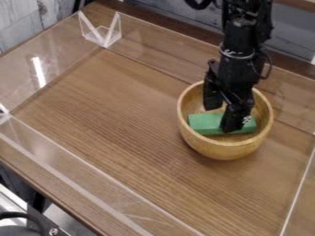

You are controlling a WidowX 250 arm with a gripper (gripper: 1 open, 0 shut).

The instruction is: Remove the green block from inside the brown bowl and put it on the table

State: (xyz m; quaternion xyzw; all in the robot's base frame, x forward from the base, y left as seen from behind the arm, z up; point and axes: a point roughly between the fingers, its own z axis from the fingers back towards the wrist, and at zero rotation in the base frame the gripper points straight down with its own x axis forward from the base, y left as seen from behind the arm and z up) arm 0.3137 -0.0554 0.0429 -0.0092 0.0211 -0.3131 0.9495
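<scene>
The step in hand looks like the reach for the block (209,123), just ahead of the grip. The block lies inside the bowl (190,136), right of centre in the frame, flat or nearly so on the bottom, its long side running roughly across the picture. The arm (248,18) comes down from the upper right of the frame, and the fingers (224,109) are inside the bowl, spread wide, one toward its left side and the other lower and to the right, over the block. That right one hides part of the green; whether it touches the block, the picture does not settle. Nothing shows as gripped. The next move, as I judge it, calls for settling the fingers low enough that one stands on each side of the block, across its narrow way if the angle allows, and then closing them. A finger landing on top of the block could press it down or skid it against the wall. Once it is gripped, a straight lift above the rim should come before any sideways travel, and the worktop (99,101) at the left of the frame offers a place to set it down.
</scene>
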